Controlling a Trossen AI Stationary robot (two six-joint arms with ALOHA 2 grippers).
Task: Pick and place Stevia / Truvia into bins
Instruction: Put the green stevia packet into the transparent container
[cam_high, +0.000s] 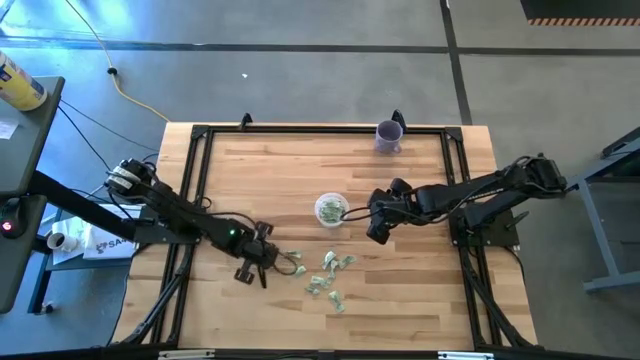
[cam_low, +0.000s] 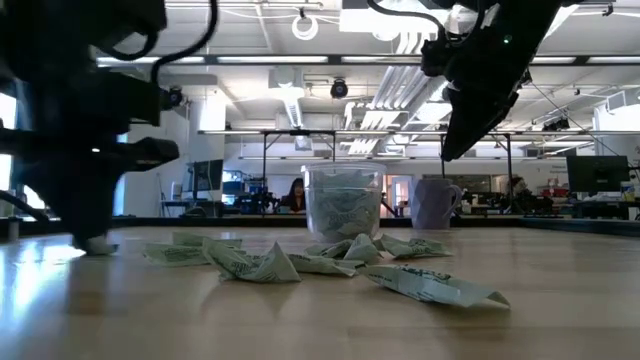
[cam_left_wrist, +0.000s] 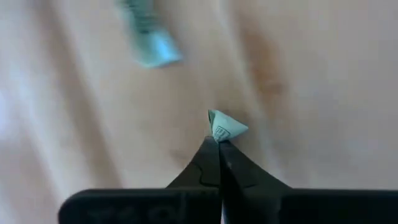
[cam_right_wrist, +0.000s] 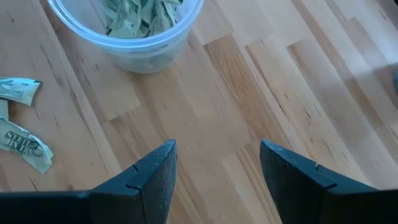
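My left gripper (cam_left_wrist: 218, 142) is pinched fully closed, and its two dark tips meet on the corner of one pale green packet (cam_left_wrist: 224, 127), which sticks out just past them. Seen from above, that gripper (cam_high: 272, 262) sits low over the front-left part of the wooden table (cam_high: 270, 180), at the left edge of the loose packets. A second packet (cam_left_wrist: 149, 38) lies on the wood a little beyond the one I have pinched, blurred in my left wrist view.

Outward from there, the rest of the scattered packets (cam_high: 330, 275) lie crumpled in a small cluster to the right of my left gripper, all flat on the table and outside the cup. From table height they spread as a low ragged row (cam_low: 300, 262) in front of the cup.

My right gripper (cam_right_wrist: 214, 171) stands open with nothing between its fingers, only bare wood showing in the gap. It hovers above the table just to the right of the clear cup (cam_high: 331, 209), not touching it. The cup (cam_right_wrist: 127, 31) already holds a heap of green and white packets, and two more packets (cam_right_wrist: 22, 118) lie on the wood near it.

A purple cup (cam_high: 389, 135) stands well apart at the table's far edge.
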